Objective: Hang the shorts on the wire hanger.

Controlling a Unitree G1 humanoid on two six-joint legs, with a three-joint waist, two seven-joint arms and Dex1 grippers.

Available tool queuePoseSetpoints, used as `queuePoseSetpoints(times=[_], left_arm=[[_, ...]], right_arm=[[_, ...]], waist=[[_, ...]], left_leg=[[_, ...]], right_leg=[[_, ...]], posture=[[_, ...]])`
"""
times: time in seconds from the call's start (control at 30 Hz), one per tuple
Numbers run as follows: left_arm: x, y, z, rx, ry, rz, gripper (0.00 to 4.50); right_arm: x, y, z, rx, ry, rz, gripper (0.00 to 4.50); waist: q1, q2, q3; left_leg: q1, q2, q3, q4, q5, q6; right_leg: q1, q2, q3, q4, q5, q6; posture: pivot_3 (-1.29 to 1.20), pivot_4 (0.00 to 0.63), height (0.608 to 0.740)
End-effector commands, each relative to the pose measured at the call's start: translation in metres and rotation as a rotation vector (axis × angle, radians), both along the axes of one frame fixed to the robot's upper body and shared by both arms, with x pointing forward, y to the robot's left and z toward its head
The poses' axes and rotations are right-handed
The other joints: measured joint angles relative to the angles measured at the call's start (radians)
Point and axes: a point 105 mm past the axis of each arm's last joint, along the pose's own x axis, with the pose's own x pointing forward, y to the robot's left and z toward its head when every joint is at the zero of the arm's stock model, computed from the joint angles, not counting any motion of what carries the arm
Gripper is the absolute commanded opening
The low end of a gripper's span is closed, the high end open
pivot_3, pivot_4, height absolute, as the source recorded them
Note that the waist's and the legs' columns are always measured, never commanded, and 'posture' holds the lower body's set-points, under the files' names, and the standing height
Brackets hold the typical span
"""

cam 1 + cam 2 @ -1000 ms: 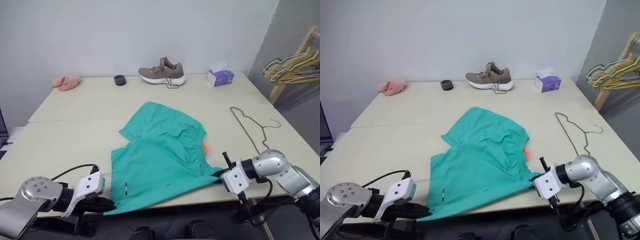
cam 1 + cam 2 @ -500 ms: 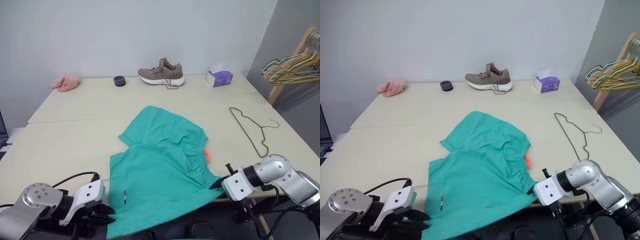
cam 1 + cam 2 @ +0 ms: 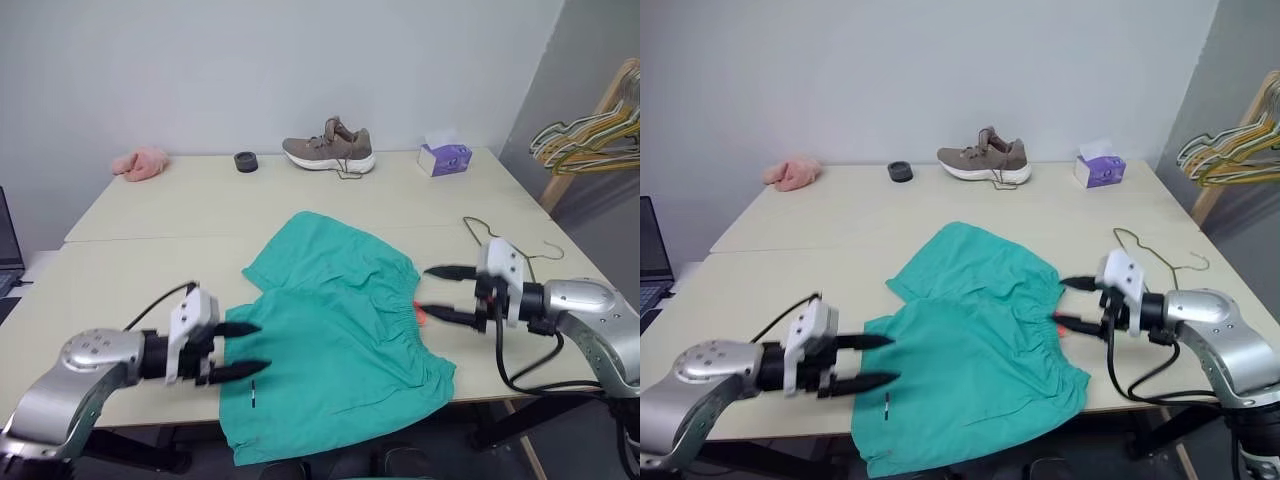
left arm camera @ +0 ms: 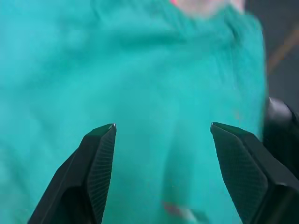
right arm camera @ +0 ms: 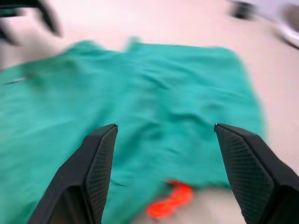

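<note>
The teal shorts (image 3: 340,330) lie spread on the table (image 3: 140,260), their near hem drooping over the front edge. An orange drawstring (image 3: 418,313) shows at the waistband, and a small dark label (image 3: 253,397) near the hem. My left gripper (image 3: 262,346) hovers open over the shorts' left side. Over the waistband, beside the drawstring, my right gripper (image 3: 424,290) is open too. Both hold nothing. The thin wire hanger (image 3: 545,250) lies flat to the right, partly hidden behind my right hand. The right wrist view looks down on the shorts (image 5: 140,88) and drawstring (image 5: 170,205).
Along the table's far edge sit a pink cloth (image 3: 140,163), a small black ring (image 3: 245,161), a brown shoe (image 3: 330,148) and a purple tissue box (image 3: 443,156). A wooden rack with bunched hangers (image 3: 590,135) stands off to the right. A laptop (image 3: 8,235) is at the left.
Both grippers were shut on the shorts at the table's front edge. They have opened, let go, and lifted forward over the table. The shorts slid nearer the front edge.
</note>
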Motion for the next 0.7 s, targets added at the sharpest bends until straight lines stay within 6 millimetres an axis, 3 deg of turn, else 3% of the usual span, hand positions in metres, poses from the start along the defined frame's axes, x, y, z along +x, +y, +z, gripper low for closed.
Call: queuePoseSetpoints(times=[0.03, 0.17, 0.33, 0.53, 0.7], left_arm=[[0.03, -0.014, 0.021, -0.015, -0.133, 0.059, 3.42], [0.038, -0.027, 0.027, -0.004, -0.16, 0.008, 3.42], [0.039, -0.036, 0.027, 0.019, -0.174, -0.048, 3.42], [0.041, -0.041, 0.033, 0.003, -0.188, -0.07, 3.42], [0.041, -0.041, 0.034, 0.003, -0.196, -0.067, 3.42]], right_arm=[[0.029, -0.063, -0.012, -0.089, -0.012, -0.471, 3.51], [0.042, -0.1, -0.023, -0.146, 0.003, -0.679, 3.51], [0.056, -0.131, -0.038, -0.164, 0.099, -0.821, 3.51], [0.063, -0.132, -0.054, -0.227, 0.176, -0.75, 3.51], [0.072, -0.129, -0.057, -0.229, 0.178, -0.731, 3.51]], waist=[[-0.001, 0.0, -0.001], [-0.026, 0.001, -0.002], [-0.081, 0.002, -0.002], [-0.116, 0.002, -0.002], [-0.135, 0.002, -0.002]], left_leg=[[-0.002, 0.0, 0.0, 0.0, 0.0, 0.0], [-0.007, -0.001, 0.004, 0.0, 0.0, 0.0], [-0.007, 0.0, 0.009, -0.001, 0.0, 0.0], [-0.007, 0.0, 0.011, 0.0, 0.0, 0.0], [-0.006, 0.0, 0.015, 0.0, 0.0, 0.001]], right_leg=[[-0.001, 0.0, 0.0, 0.0, 0.0, 0.0], [-0.007, 0.0, 0.005, 0.0, 0.001, 0.001], [-0.01, 0.002, 0.012, 0.001, 0.001, 0.001], [-0.01, 0.005, 0.015, 0.001, 0.002, 0.003], [-0.012, 0.007, 0.02, 0.001, 0.004, 0.006]], posture=[[-0.19, 0.0, 0.74], [-0.22, 0.0, 0.74], [-0.22, 0.0, 0.74], [-0.22, 0.0, 0.74], [-0.21, 0.0, 0.74]])
